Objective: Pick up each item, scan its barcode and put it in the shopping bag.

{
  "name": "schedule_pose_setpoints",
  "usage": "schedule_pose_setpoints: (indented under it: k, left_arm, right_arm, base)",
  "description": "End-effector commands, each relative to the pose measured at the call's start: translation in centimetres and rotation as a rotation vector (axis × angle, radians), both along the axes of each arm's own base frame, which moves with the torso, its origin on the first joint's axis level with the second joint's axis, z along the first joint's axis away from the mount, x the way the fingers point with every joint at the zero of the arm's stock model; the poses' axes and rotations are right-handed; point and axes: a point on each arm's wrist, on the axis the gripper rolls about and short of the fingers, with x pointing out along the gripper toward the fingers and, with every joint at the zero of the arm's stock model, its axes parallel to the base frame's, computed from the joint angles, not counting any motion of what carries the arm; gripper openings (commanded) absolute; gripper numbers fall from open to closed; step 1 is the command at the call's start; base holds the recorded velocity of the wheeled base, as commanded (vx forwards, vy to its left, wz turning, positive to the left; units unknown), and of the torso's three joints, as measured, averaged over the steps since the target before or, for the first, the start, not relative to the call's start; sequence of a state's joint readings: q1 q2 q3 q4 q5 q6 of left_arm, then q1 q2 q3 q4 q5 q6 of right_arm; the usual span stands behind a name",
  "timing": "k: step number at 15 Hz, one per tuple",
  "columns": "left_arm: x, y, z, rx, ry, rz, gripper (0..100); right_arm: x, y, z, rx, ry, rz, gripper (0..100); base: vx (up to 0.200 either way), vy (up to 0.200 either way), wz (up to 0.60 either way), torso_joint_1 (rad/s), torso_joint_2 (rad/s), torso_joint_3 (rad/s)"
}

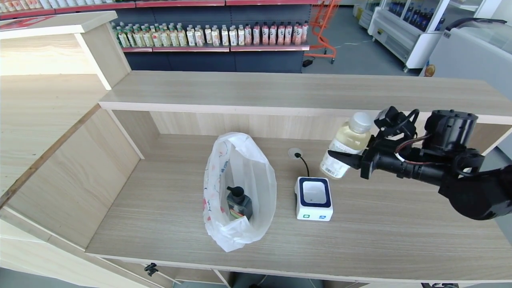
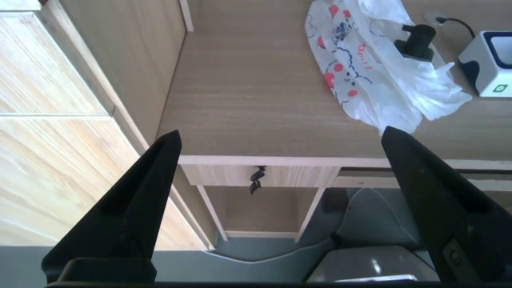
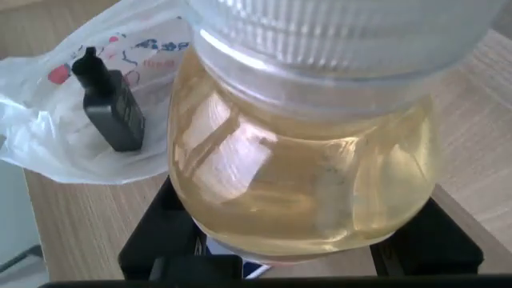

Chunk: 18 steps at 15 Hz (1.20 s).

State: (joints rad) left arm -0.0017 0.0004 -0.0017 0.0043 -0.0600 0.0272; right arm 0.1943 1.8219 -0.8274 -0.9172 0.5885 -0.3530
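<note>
Shopping bag (image 1: 256,176) lies open on the counter (image 1: 160,224) with 1 black pump bottle (image 1: 239,203) inside; the barcode scanner (image 1: 314,198) sits at its 3 o'clock. The right gripper (image 1: 345,157) pinches 1 tilted pale-yellow drink bottle (image 1: 351,139) at the scanner's 1 o'clock. The left gripper (image 2: 282,138) has its fingers spread.

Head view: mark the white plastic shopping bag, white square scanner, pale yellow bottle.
white shopping bag (image 1: 262,180), head view, right wall.
white scanner (image 1: 313,191), head view, top window.
yellow bottle (image 1: 352,140), head view, shoulder.
</note>
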Motion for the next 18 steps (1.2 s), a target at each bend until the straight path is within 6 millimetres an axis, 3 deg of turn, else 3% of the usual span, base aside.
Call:
schedule_pose_setpoints:
  k: [1,4,6,8,12,15,18]
  left_arm:
    - [0.0,0.0,0.0,0.0,0.0,0.0,100]
    - [0.0,0.0,0.0,0.0,0.0,0.0,100]
    - [0.0,0.0,0.0,0.0,0.0,0.0,100]
    - [0.0,0.0,-0.1,0.0,0.002,0.0,100]
    - [0.0,0.0,0.0,0.0,0.0,0.0,100]
    - [0.0,0.0,0.0,0.0,0.0,0.0,100]
    - [0.0,0.0,0.0,0.0,0.0,0.0,100]
  right_arm:
    - [-3.9,2.6,3.1,0.14,0.071,-0.102,0]
    - [-3.0,6.7,0.6,0.147,0.184,-0.051,0]
    - [-1.2,10.3,-0.3,0.149,0.197,0.011,0]
    - [0.9,12.2,-1.1,0.161,0.194,0.03,0]
    - [3.4,12.8,-2.6,0.245,0.252,0.008,0]
    - [4.8,13.5,-6.1,0.217,0.317,-0.003,0]
    - [6.5,15.0,-7.8,0.219,0.306,0.013,0]
  base:
    - [0.0,0.0,0.0,0.0,0.0,0.0]
    - [0.0,0.0,0.0,0.0,0.0,0.0]
    - [0.0,0.0,0.0,0.0,0.0,0.0]
    - [0.0,0.0,0.0,0.0,0.0,0.0]
    - [0.0,0.0,0.0,0.0,0.0,0.0]
    - [0.0,0.0,0.0,0.0,0.0,0.0]
    - [0.0,0.0,0.0,0.0,0.0,0.0]
